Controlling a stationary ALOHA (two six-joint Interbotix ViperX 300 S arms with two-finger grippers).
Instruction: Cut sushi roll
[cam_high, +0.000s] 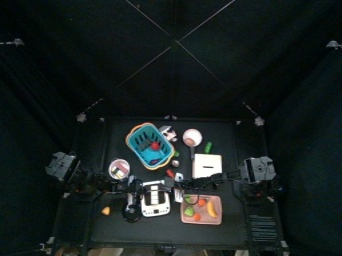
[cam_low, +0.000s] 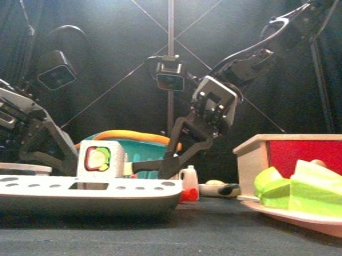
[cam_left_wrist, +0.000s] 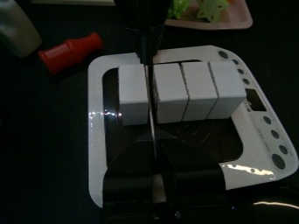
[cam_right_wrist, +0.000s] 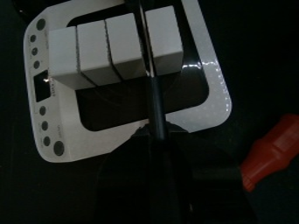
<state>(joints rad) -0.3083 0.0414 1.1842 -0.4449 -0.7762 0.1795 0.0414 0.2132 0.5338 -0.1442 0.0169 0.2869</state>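
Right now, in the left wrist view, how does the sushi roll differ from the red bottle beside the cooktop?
The sushi roll is white and blocky, showing four slabs side by side; the red bottle is one red, tapered piece. The sushi roll sits on the white toy cooktop; the red bottle lies off it, on the black table. A dark knife blade crosses the sushi roll; nothing touches the red bottle.

Black curtains (cam_high: 54, 60) on every side, small black table (cam_high: 107, 135), crossing support lines overhead
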